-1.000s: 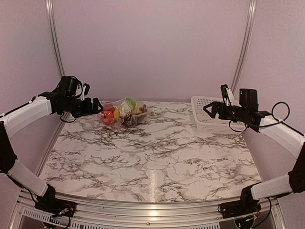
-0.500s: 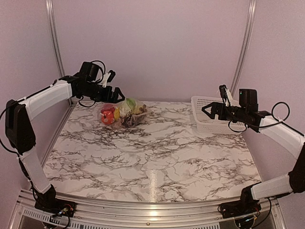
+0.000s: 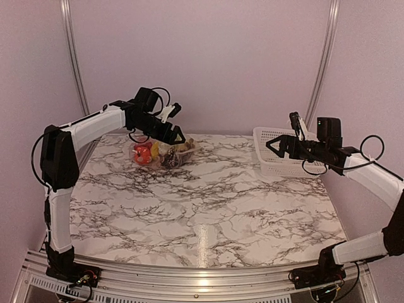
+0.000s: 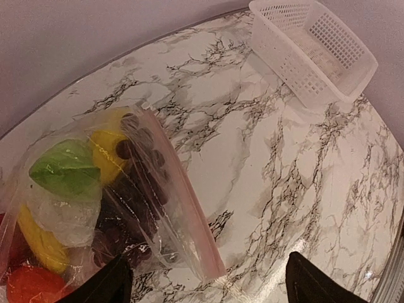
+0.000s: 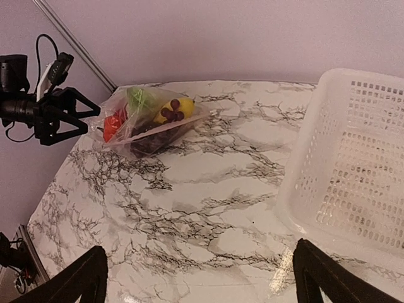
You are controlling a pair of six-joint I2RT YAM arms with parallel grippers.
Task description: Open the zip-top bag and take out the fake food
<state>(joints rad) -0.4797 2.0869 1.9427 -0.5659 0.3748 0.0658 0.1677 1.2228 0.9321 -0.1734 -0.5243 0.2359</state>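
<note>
Overhead, left gripper (image 3: pixel 175 137) (gaping, empty) hides part of the zip-top bag (image 3: pixel 158 155); right gripper (image 3: pixel 279 134) gapes empty.

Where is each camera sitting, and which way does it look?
Top external: high behind the arm bases, looking down over the table to the back wall; both arms, left hand and right hand show.
Left wrist: on the left arm, looking down at the zip-top bag of fake food; its two dark fingertips at the bottom.
Right wrist: on the right arm, looking across the table toward the bag; own fingertips low, left hand far off.
Shared: both wrist views show the bag and white basket.
</note>
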